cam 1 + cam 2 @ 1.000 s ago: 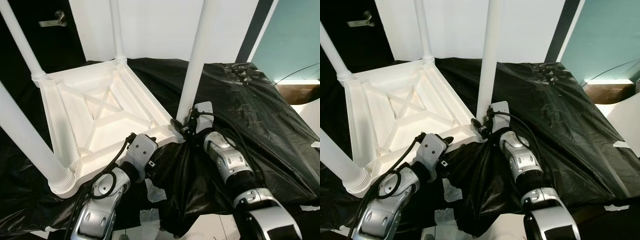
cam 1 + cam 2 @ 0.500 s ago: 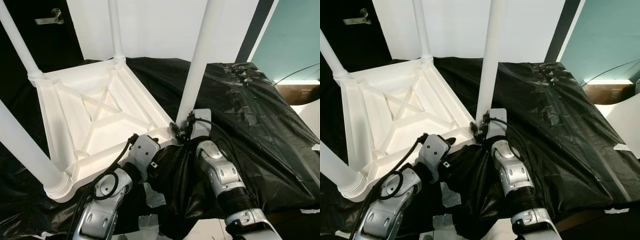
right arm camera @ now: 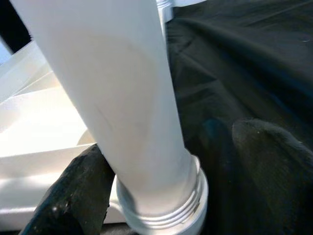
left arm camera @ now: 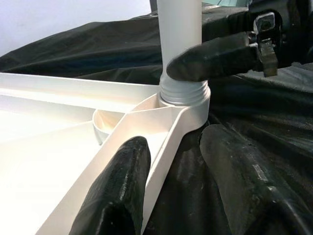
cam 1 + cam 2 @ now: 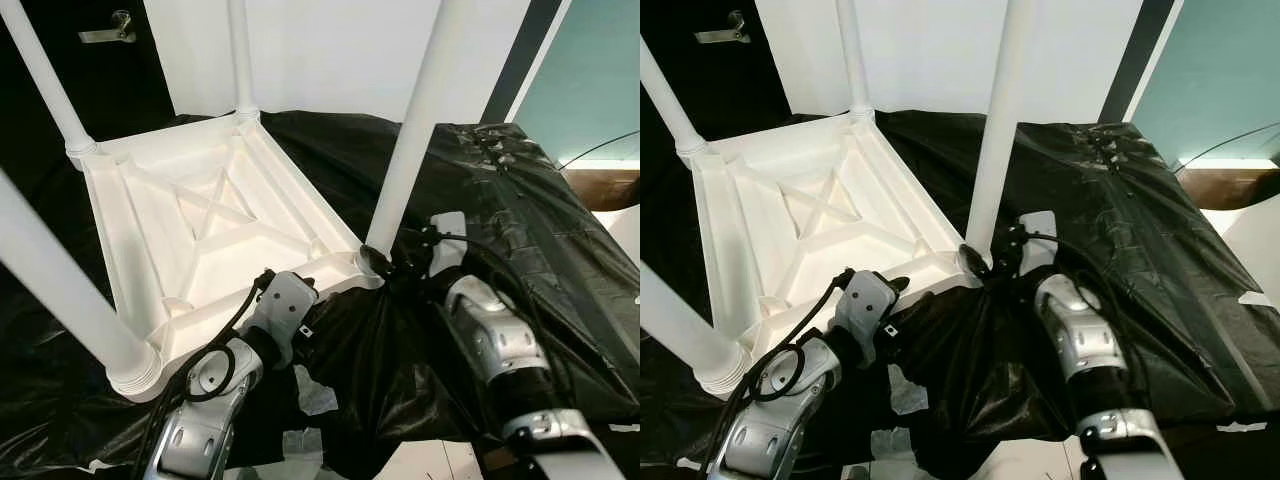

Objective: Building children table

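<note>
Inverted white table top (image 5: 200, 230) at left centre of frame on black sheet (image 5: 520, 210); right gripper (image 5: 385, 265) open around threaded base of near leg (image 5: 405, 150), left gripper (image 4: 171, 166) spread astride corner rim (image 4: 161, 132); leg to be kept plumb while turned fully home.
</note>
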`<state>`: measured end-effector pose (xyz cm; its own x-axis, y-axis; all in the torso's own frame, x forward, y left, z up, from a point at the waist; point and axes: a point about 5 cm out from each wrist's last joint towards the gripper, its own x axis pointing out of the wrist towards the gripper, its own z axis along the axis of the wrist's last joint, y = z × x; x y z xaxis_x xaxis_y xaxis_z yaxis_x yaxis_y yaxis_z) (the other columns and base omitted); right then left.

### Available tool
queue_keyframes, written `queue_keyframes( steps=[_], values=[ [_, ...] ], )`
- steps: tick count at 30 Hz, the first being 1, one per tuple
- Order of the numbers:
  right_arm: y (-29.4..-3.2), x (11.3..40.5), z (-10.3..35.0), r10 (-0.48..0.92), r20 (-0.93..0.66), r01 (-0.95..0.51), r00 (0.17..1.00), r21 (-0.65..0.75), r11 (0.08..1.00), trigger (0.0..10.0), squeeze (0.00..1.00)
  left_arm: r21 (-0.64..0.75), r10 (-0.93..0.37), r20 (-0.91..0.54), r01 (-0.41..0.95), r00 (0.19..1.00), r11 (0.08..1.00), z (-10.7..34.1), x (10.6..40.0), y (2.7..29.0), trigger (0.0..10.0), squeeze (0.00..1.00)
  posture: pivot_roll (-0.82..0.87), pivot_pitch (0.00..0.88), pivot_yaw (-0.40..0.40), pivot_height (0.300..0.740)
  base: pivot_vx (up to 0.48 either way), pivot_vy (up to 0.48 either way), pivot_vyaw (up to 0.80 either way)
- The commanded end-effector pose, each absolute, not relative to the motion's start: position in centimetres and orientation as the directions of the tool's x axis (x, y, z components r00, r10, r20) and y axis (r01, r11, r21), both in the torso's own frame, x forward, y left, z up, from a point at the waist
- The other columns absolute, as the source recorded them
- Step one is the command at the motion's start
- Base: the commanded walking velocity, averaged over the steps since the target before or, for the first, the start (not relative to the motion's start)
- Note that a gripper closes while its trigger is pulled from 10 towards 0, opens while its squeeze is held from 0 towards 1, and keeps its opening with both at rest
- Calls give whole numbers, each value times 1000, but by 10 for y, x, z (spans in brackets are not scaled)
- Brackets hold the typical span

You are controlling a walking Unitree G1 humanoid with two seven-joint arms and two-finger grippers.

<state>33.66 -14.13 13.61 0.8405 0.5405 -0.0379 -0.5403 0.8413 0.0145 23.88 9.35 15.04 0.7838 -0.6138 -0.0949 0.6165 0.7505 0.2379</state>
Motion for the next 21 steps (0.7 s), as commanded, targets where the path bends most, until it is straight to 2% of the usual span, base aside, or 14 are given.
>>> queue_keyframes(
  steps=[1, 2, 5, 7, 10, 14, 18, 19, 20, 21],
  values=[
    [-147, 337, 134, 548, -50, -548, 835, 14, 836, 10000, 0, 240, -588, -95, 591, 804, 770, 148, 239, 94, 10000, 0, 96, 36, -77, 740, 0, 0, 0],
    [-148, 341, 136, 642, -71, -645, 763, -20, 764, 10000, 0, 245, -588, -96, 591, 803, 768, 148, 239, 94, 10000, 0, 95, 36, -76, 740, 0, 0, 0],
    [-146, 344, 139, 690, -84, -694, 719, -33, 719, 10000, 0, 247, -587, -95, 590, 804, 769, 148, 240, 94, 10000, 0, 100, 31, -76, 740, 0, 0, 0],
    [-137, 352, 146, 770, -108, -777, 629, -67, 625, 10000, 0, 248, -583, -92, 585, 807, 772, 149, 241, 95, 10000, 0, 106, 29, -79, 740, 0, 0, 0],
    [-136, 353, 147, 782, -113, -790, 613, -78, 608, 10000, 0, 248, -582, -92, 585, 808, 772, 149, 241, 96, 10000, 0, 106, 29, -79, 740, 0, 0, 0],
    [-126, 360, 150, 824, -170, -841, 540, -123, 526, 10000, 0, 250, -579, -90, 581, 811, 775, 150, 241, 96, 10000, 0, 122, 25, -84, 740, 0, 0, 0],
    [-124, 362, 150, 835, -193, -857, 515, -128, 499, 10000, 0, 250, -576, -89, 578, 813, 777, 151, 241, 96, 10000, 0, 122, 25, -84, 740, 0, 0, 0],
    [-123, 364, 150, 838, -202, -862, 507, -136, 488, 7412, 0, 250, -573, -89, 575, 815, 779, 151, 241, 97, 10000, 0, 130, 24, -84, 740, 0, 0, 0],
    [-123, 364, 150, 838, -202, -862, 507, -136, 488, 7412, 0, 250, -573, -89, 575, 815, 779, 151, 241, 97, 10000, 0, 130, 24, -84, 740, 0, 0, 0],
    [-123, 364, 150, 839, -207, -864, 503, -142, 482, 235, 0, 249, -571, -89, 574, 816, 780, 151, 241, 97, 10000, 0, 130, 24, -84, 740, 0, 0, 0]
  ],
)
